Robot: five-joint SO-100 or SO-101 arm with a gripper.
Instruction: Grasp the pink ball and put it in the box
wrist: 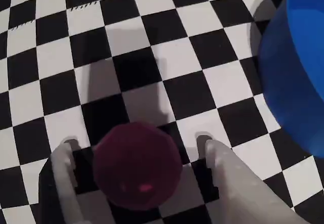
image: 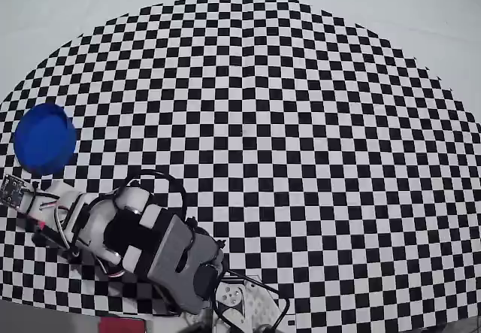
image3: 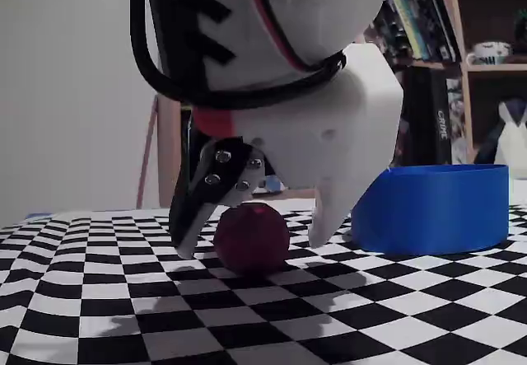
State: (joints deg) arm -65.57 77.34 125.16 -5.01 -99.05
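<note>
While spread wide, the jaws straddle the pink ball (image3: 251,238), gripping nothing.

My tabletop (image: 421,17) is pale grey-white, and a black-and-white checkered mat (image: 301,137) with a rounded far edge covers most of it in the overhead view. On the mat stands the box (image: 45,139), round and bright blue, near the mat's left edge. The pink ball (image3: 251,238) rests on the checkers just beside the box in the fixed view, not touching it.
</note>
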